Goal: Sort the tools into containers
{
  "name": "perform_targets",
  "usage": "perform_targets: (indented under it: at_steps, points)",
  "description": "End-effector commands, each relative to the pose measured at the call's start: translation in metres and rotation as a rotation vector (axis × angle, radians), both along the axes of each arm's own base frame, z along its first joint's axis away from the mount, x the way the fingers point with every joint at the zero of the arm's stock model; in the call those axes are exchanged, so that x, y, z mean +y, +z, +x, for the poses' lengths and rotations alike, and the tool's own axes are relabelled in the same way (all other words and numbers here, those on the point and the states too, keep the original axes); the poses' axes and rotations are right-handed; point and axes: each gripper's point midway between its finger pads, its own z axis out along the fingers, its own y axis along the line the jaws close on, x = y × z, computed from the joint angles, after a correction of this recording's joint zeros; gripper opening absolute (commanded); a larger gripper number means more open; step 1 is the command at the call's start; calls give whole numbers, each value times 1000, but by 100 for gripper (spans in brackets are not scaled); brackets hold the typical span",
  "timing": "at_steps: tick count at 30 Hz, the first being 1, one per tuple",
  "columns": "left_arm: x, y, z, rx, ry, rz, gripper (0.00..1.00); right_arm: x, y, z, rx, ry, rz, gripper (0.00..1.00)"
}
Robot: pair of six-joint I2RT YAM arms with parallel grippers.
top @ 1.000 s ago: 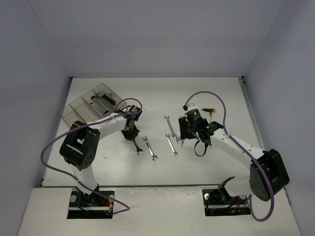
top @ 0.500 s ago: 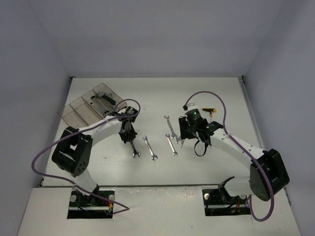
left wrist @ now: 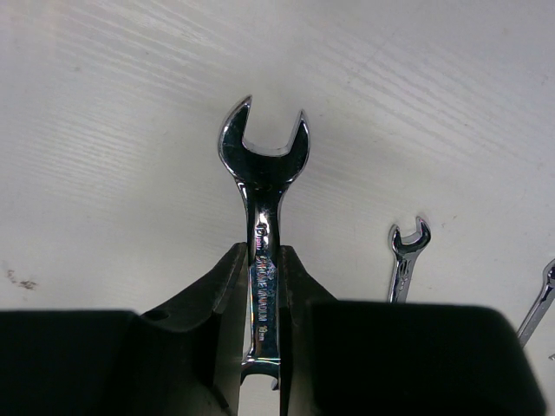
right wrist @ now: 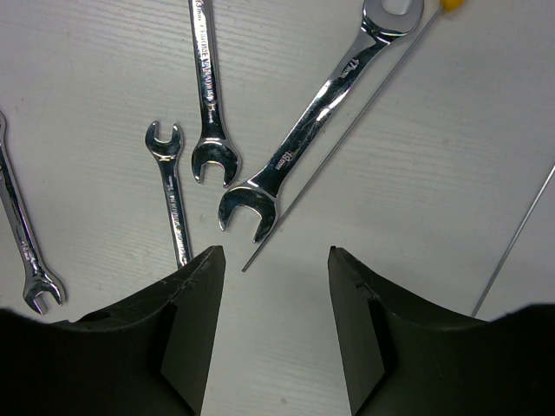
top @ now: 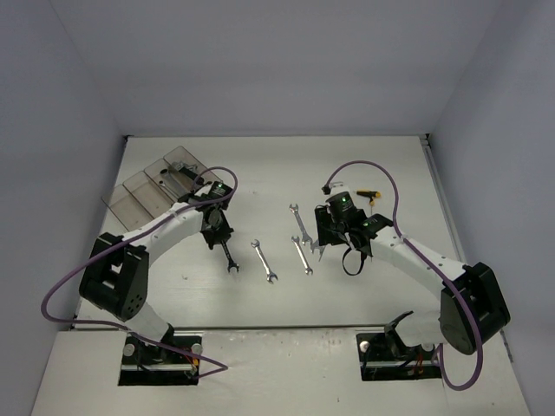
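My left gripper (top: pixel 216 232) is shut on a chrome wrench (top: pixel 227 258). In the left wrist view the wrench's shank sits between my fingers (left wrist: pixel 263 260) and its open end (left wrist: pixel 263 152) sticks out ahead, low over the table. The containers (top: pixel 139 192), a row of clear smoky bins, stand at the back left, with tools in the far bin (top: pixel 179 176). My right gripper (top: pixel 319 249) is open and empty just above the table, near the ends of several loose wrenches (right wrist: pixel 299 143). Three of them show in the top view (top: pixel 264 260), (top: pixel 302 256), (top: pixel 297 220).
A screwdriver with a yellow handle (top: pixel 370 194) lies behind the right gripper. Its thin shaft (right wrist: pixel 347 126) runs beside the big wrench. A small wrench (left wrist: pixel 406 253) lies to the right of the left gripper. Walls close the table at the back and sides.
My left gripper has moved left and a little back, toward the containers, carrying the wrench. The right arm has not moved.
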Motion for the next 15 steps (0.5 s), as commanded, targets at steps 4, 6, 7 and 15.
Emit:
perform_targets:
  at_steps: [4, 6, 7, 15]
  points:
    - [28, 79, 32, -160, 24, -11, 0, 6, 25, 17, -79, -18, 18, 48]
    - [40, 88, 38, -176, 45, -18, 0, 7, 26, 18, -80, -14, 24, 48]
    - [48, 91, 41, -181, 62, -19, 0, 7, 26, 18, -78, -13, 25, 48]
    - [100, 106, 69, -188, 105, 1, 0, 6, 24, 15, -74, -5, 21, 48]
